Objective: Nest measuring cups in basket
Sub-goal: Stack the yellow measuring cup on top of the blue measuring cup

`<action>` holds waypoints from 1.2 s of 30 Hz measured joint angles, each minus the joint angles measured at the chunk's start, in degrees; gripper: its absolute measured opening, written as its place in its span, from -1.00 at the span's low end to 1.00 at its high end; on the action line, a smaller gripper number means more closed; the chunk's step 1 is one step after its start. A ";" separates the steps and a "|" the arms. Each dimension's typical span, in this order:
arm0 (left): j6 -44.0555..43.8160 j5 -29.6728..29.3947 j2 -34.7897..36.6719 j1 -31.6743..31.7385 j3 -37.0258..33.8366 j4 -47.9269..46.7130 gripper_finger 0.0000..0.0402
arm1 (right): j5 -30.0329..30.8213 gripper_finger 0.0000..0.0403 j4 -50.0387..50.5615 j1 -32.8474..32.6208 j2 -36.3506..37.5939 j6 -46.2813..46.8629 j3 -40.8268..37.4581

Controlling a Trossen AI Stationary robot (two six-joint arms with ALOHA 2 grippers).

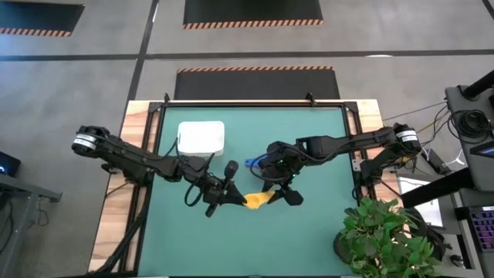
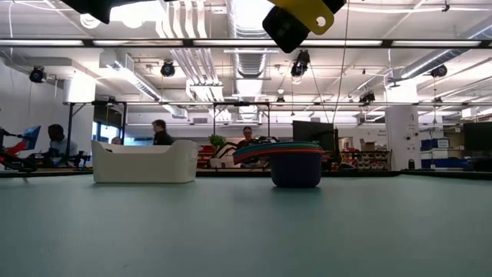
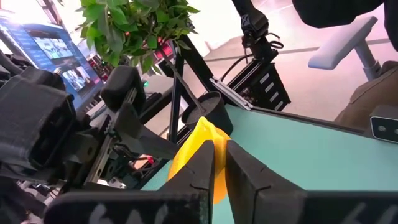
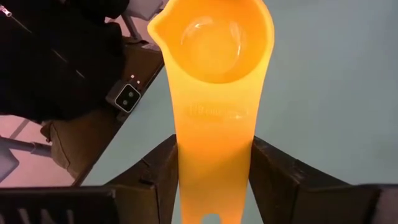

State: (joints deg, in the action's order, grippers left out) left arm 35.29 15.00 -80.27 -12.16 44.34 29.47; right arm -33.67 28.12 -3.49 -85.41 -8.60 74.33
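A yellow measuring cup (image 1: 258, 199) hangs above the middle of the green table, held between both grippers. My left gripper (image 1: 238, 198) is shut on its bowl end, and my right gripper (image 1: 276, 194) is shut on its handle. Farther back, a stack of nested cups (image 2: 296, 163) with a dark blue one at the bottom rests on its base on the table, also seen in the high view (image 1: 255, 162). The white basket (image 1: 201, 137) stands on the table at the far left and no cup shows in it. My left gripper pinches the yellow cup's bowl wall (image 3: 200, 146) between its two fingers, which nearly meet. The fingers come roughly level from the table's left. The cup is lifted clear of the table. My right gripper pinches the cup's flat handle (image 4: 214, 143) by its two long edges, one finger (image 4: 163, 171) on each side. The fingers lie along the handle, slanting down from the table's right, and the bowl (image 4: 214, 37) points away from them, open side up. The cup is clear of the table.
A potted plant (image 1: 386, 239) stands at the near right corner. Frame posts and cables border the table's right edge (image 3: 261, 81). People sit at benches in the room beyond the far edge (image 2: 161, 132).
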 joint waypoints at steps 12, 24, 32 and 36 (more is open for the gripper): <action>-0.76 -0.07 -0.02 0.00 0.00 0.44 -0.98 | 0.26 0.08 -1.68 0.13 0.00 1.09 -0.01; -5.88 -5.04 1.34 -0.22 0.00 -1.50 -0.98 | 0.75 0.26 -1.36 4.89 4.91 4.17 -0.01; -9.44 -27.50 2.73 -1.48 0.00 -6.14 -0.98 | 5.06 0.21 -1.73 6.55 10.44 5.60 -0.01; -13.06 -42.09 1.78 -2.51 2.10 -11.26 -0.98 | 5.62 0.17 -1.72 5.99 12.55 5.64 -0.01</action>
State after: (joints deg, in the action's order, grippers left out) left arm 22.23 -27.08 -78.49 -14.68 46.44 18.21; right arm -28.05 26.40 2.50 -72.85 -2.97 74.32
